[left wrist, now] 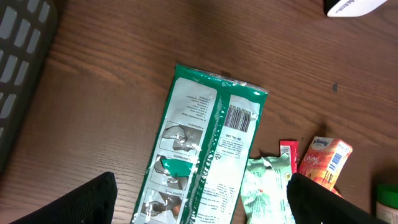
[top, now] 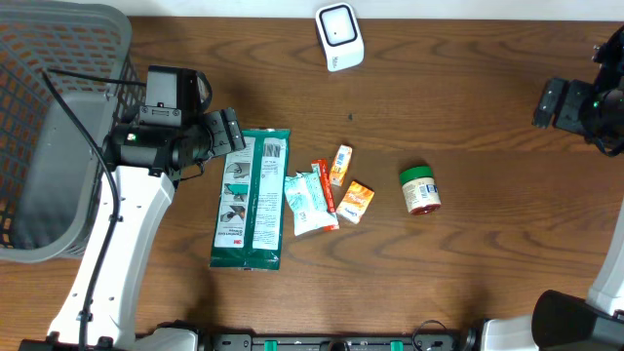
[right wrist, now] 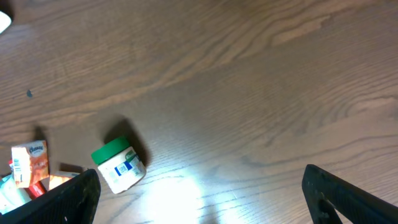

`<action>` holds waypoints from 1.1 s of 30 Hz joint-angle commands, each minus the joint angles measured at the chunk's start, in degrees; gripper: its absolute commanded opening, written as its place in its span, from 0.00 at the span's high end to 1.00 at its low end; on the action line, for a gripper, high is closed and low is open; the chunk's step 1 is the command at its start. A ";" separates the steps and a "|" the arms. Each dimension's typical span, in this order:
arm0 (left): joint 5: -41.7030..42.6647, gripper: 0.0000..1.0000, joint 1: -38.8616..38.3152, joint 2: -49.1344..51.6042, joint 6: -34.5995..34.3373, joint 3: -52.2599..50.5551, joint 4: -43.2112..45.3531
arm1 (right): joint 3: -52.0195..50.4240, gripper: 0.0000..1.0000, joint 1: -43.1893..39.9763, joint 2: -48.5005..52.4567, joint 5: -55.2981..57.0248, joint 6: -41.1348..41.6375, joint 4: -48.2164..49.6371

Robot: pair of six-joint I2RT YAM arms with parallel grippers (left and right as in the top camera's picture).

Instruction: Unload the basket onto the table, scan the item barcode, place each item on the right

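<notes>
- A mock shop checkout is occupying a wood-grain table (top: 487, 97).
- A grey plastic basket (top: 49, 146) and a white barcode scanner (top: 339, 37) are sitting near a barcoded green packet (top: 252, 200).

1. The packet (top: 252, 200) is green and white, with a black-striped barcode (left wrist: 240, 118).
2. The jar (top: 422, 195) is white, its lid (top: 414, 175) green.
3. The surface (top: 468, 107) is brown wood grain.
4. The basket (top: 39, 127) is grey mesh.
</notes>
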 commanded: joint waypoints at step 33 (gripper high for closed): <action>-0.33 0.12 0.17 0.28 0.52 0.09 -0.17 | 0.09 0.85 37.64 2.62 -3.02 24.24 0.68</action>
